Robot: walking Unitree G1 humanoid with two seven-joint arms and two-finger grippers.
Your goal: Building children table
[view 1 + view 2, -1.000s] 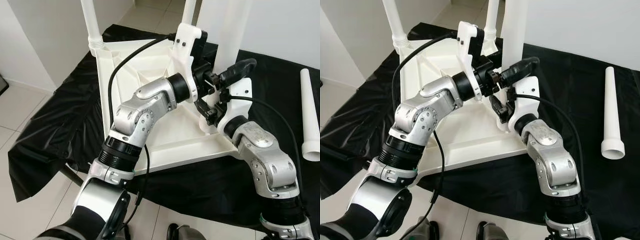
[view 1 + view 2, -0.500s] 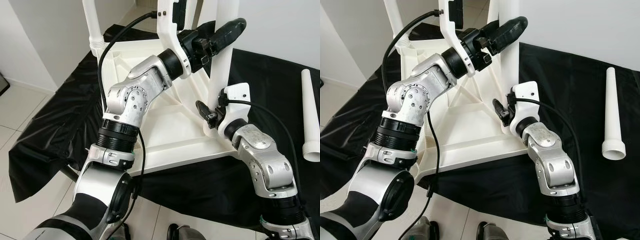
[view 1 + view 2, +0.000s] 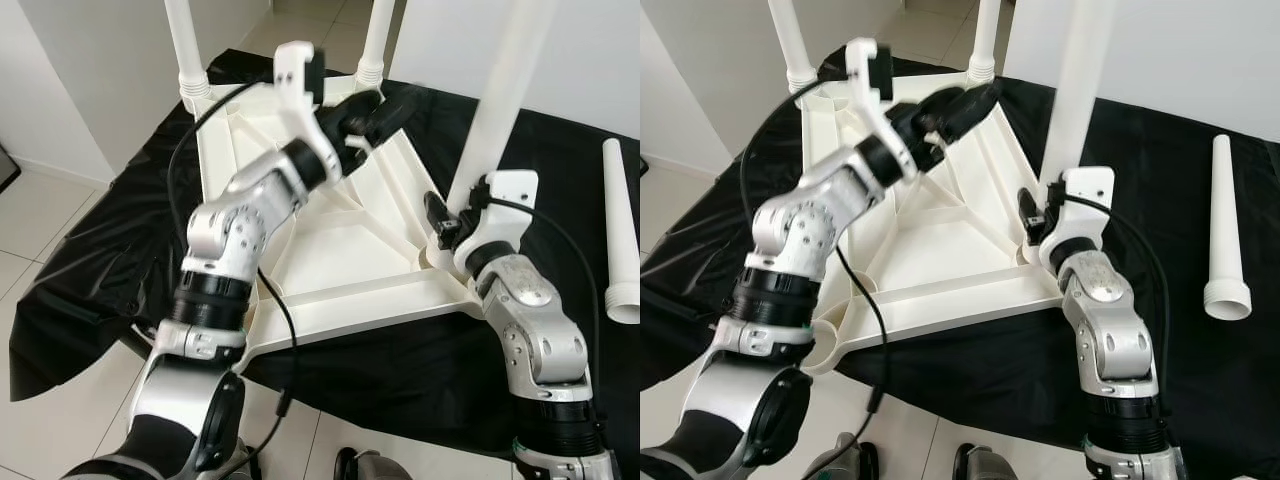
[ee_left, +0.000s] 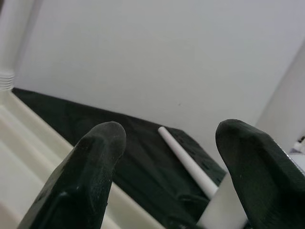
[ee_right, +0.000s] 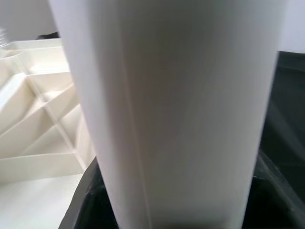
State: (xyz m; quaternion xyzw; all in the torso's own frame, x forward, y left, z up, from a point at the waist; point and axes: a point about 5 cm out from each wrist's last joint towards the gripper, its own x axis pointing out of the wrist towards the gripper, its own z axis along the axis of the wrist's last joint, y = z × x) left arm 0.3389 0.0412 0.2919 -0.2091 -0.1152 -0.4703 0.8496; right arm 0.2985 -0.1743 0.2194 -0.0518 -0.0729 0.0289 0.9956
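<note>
Black sheeting on a table carries the upturned tabletop (image 3: 330, 250), my right end effector (image 3: 452, 222) pinching the upright leg (image 3: 495, 110) at its near-right socket, left end effector (image 3: 385, 108) spread and empty, spare leg (image 3: 622, 235) lying right, nearer my right arm.

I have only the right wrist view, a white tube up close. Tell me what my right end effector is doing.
Observer: The right end effector grips the near-right table leg low down, just above its socket in the upturned white tabletop.
Operator: Report the left arm.
Observer: The left end effector hangs open over the tabletop's far side, holding nothing.
Operator: Count the legs for me.
Observer: Three stand upright in their corners; a fourth leg lies loose on the black sheet, to the robot's right.
Operator: Name the vacant corner.
Observer: The near-left corner socket has no leg.
</note>
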